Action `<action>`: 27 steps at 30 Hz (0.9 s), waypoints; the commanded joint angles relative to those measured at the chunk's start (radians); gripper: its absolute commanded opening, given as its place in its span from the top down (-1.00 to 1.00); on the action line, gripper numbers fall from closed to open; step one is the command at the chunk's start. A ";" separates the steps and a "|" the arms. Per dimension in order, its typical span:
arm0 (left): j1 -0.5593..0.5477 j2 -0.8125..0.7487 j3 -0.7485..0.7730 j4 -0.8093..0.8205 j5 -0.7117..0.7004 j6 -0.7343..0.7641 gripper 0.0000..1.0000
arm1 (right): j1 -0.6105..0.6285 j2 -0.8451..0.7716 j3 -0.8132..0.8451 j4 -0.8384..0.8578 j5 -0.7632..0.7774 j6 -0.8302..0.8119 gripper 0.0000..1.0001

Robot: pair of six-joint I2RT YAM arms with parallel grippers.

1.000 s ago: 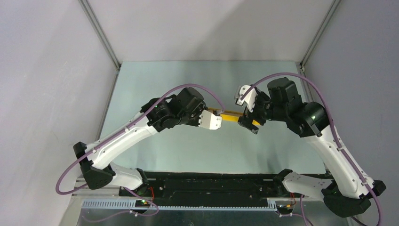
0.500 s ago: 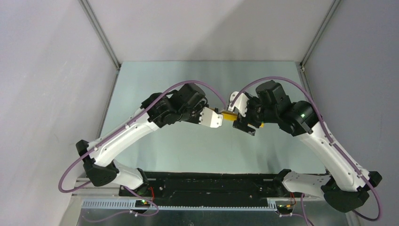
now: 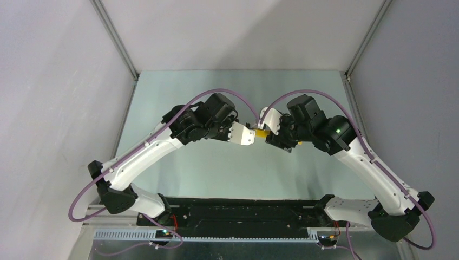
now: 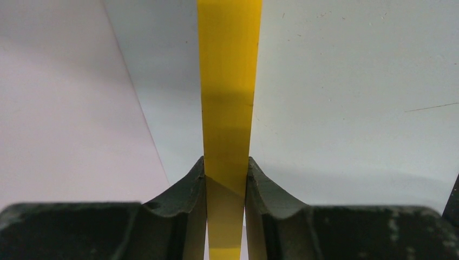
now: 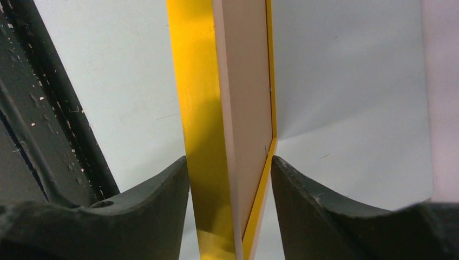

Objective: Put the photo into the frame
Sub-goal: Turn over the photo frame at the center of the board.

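The frame (image 3: pixel 261 133) hangs on edge above the table's middle, between both arms. In the left wrist view its yellow edge (image 4: pixel 227 81) runs straight up from my left gripper (image 4: pixel 226 162), which is shut on it with both pads pressed against the wood. My right gripper (image 5: pixel 230 160) straddles the frame's opposite end (image 5: pixel 200 108), its fingers (image 5: pixel 162 195) close on either side with thin gaps lower down. A pale beige panel (image 5: pixel 246 97) fills the frame's back. The photo's picture side is out of view.
The pale green table (image 3: pixel 216 86) lies below, with grey walls on three sides. A dark strip along the table's near edge crosses the left of the right wrist view. The arm bases (image 3: pixel 238 214) sit at the near edge.
The right arm has moved down onto the frame's free end and its fingers have narrowed around it. The left gripper has kept its hold and hardly moved.
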 commanded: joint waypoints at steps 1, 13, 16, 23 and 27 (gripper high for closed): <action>-0.002 -0.016 0.084 0.091 -0.004 0.027 1.00 | 0.009 0.015 -0.002 0.041 0.036 0.001 -0.14; 0.011 -0.015 0.087 0.085 0.027 0.011 1.00 | 0.018 0.044 -0.032 0.073 0.072 -0.007 -0.03; 0.014 -0.019 0.086 0.085 0.033 0.007 1.00 | 0.018 0.046 -0.031 0.075 0.072 -0.007 0.21; 0.032 -0.026 0.073 0.084 0.031 0.000 0.87 | 0.016 0.037 -0.018 0.071 0.066 -0.018 0.88; 0.048 -0.023 0.083 0.085 0.029 -0.003 0.42 | 0.008 0.046 0.024 0.050 0.053 -0.006 1.00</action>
